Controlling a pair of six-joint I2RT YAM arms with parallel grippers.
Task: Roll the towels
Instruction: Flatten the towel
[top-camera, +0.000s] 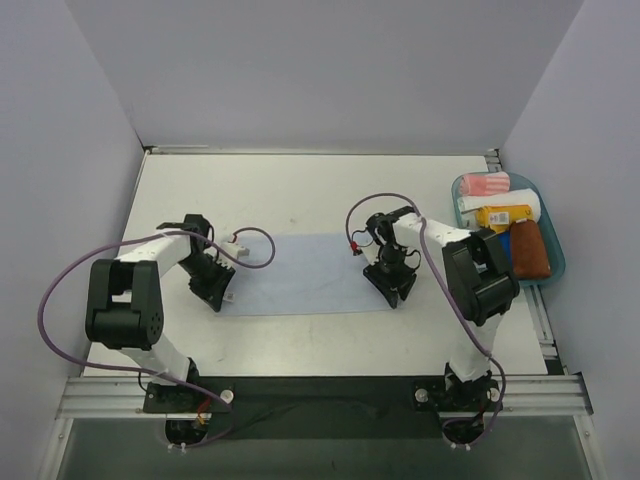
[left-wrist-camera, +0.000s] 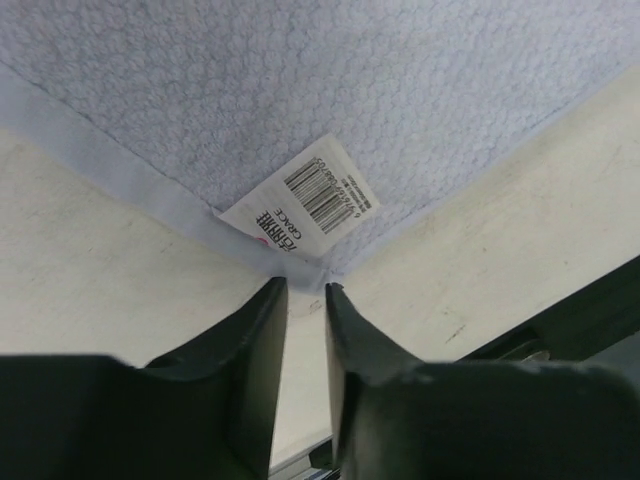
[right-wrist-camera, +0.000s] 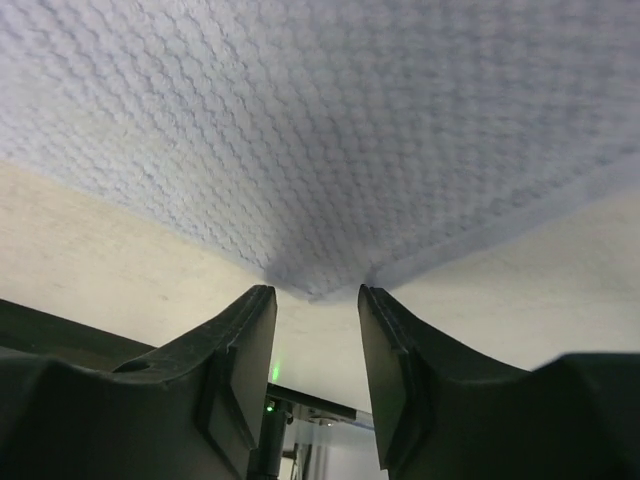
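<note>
- Two grippers bracket the light-blue towel (top-camera: 300, 275) in the top view. It lies spread flat on the table (top-camera: 300, 190), with its long axis running from one gripper across to the other.
- The left gripper (top-camera: 215, 292) sits at one near corner and the right gripper (top-camera: 392, 288) at the other. Each arm is therefore nearest its own end, and the cloth stretches away ahead of both sets of fingertips.
- The rust-brown towel (top-camera: 529, 250) lies well outboard of the right gripper, in the tray (top-camera: 559, 252) among other cloths. Its long axis points away from the arm bases, and only the right arm is close to it.
- Left wrist view: the left gripper (left-wrist-camera: 306, 288) holds its jaws a narrow slit apart, with the towel's corner right at the tips.
- I cannot tell whether that corner is pinched or only touched.
- A barcode label (left-wrist-camera: 300, 195) lies on the cloth just ahead of the fingertips, and the hemmed edges fan out to either side.
- Right wrist view: the right gripper (right-wrist-camera: 316, 292) is released, jaws clearly apart. The other corner of the towel (right-wrist-camera: 330, 130) points straight into the gap, just short of the tips, with nothing between the fingers.
- My judgement is that the coming move is for both grippers to leave these corners and go to the towel's far edge. A roll could then travel back toward the arm bases, across the short axis.
</note>
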